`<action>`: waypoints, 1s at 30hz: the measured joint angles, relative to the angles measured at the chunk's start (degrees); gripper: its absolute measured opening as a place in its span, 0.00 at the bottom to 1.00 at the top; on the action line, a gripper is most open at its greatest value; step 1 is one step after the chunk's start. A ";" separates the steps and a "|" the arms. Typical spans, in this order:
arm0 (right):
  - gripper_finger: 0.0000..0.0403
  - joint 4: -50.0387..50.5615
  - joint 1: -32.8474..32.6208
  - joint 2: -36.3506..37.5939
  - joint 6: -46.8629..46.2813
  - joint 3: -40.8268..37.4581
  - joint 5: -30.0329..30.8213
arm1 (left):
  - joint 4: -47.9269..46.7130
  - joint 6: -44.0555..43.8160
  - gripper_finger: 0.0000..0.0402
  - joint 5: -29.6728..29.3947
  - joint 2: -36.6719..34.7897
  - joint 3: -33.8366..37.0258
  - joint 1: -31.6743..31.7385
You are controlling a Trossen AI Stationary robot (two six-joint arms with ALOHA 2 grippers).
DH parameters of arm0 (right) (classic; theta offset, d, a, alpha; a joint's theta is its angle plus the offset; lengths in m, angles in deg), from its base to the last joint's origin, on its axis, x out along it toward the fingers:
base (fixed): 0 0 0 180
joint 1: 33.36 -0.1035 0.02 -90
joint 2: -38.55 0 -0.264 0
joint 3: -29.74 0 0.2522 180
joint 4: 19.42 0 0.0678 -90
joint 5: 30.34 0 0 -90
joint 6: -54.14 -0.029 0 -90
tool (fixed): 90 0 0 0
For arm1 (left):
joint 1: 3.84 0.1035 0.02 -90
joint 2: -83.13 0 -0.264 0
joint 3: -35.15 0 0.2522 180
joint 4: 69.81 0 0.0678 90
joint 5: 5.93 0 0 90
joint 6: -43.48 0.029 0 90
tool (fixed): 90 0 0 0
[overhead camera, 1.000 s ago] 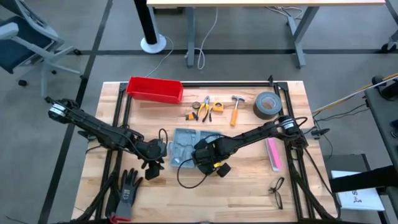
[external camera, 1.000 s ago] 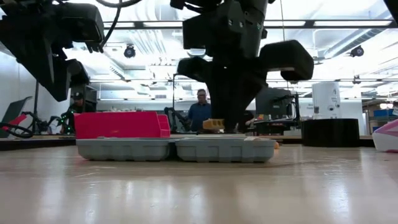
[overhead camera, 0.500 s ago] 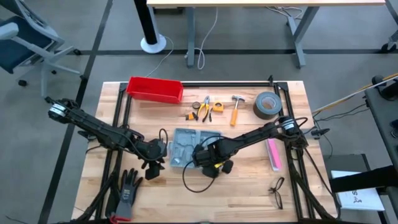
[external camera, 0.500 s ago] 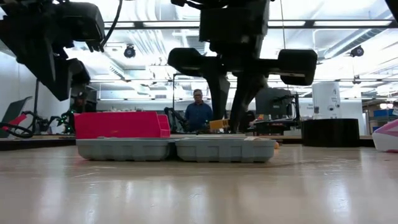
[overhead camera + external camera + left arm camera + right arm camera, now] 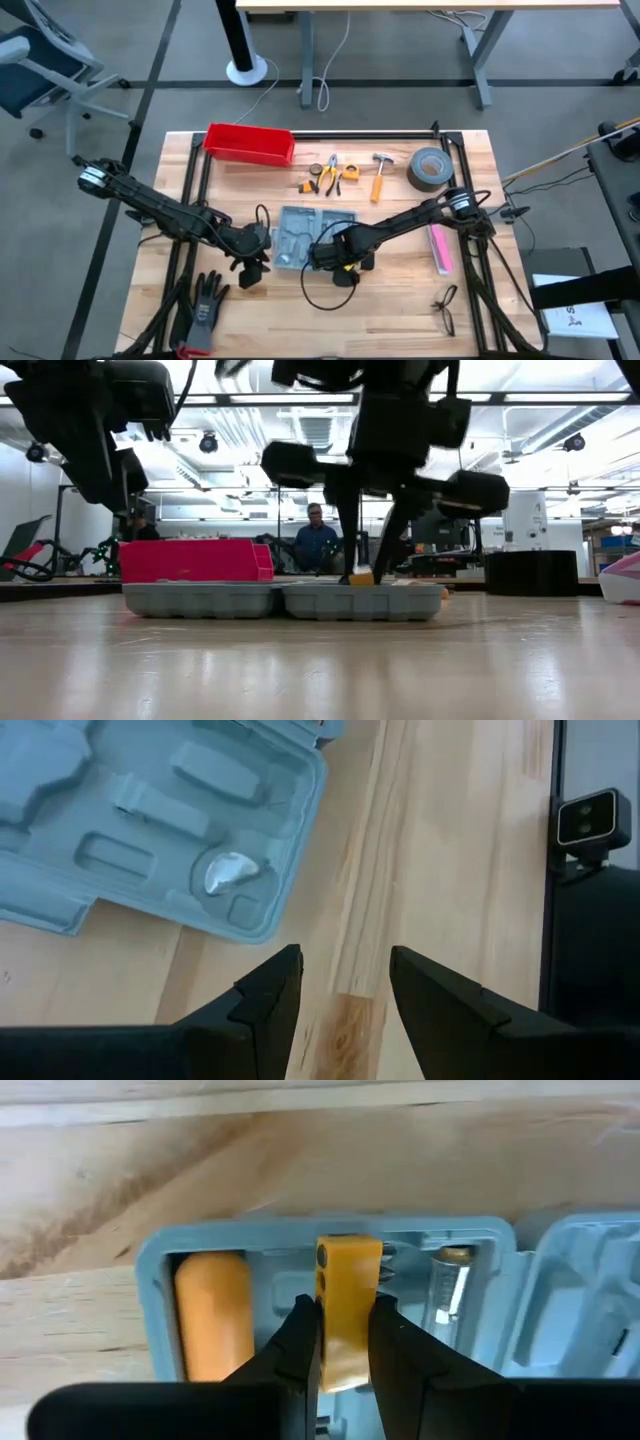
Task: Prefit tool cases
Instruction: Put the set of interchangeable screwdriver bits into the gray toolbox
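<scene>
right tool (image 5: 345, 1342) was clamped on a yellow block (image 5: 347, 1308), held upright over the open case (image 5: 305, 234) at mid-desk, likely to seat it in a slot. left tool (image 5: 345, 982) waited just left of the case, fingers apart and empty.

Overhead and table-level cameras both frame the open case (image 5: 303, 236).

Left arm extended from 9 o'clock toward centre; left end effector (image 5: 343, 988) low, pointing mostly down, fingers parted, nothing between them. Right arm reaching in from 3 o'clock; right end effector (image 5: 345, 1342) pointed down, fingers clamped on a yellow piece (image 5: 347, 1308).
</scene>
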 joint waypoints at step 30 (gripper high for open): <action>0.07 4.10 0.55 0.74 -4.18 1.13 3.08 | 0.07 -1.36 0.40 0.07 0.00 0.00 0.00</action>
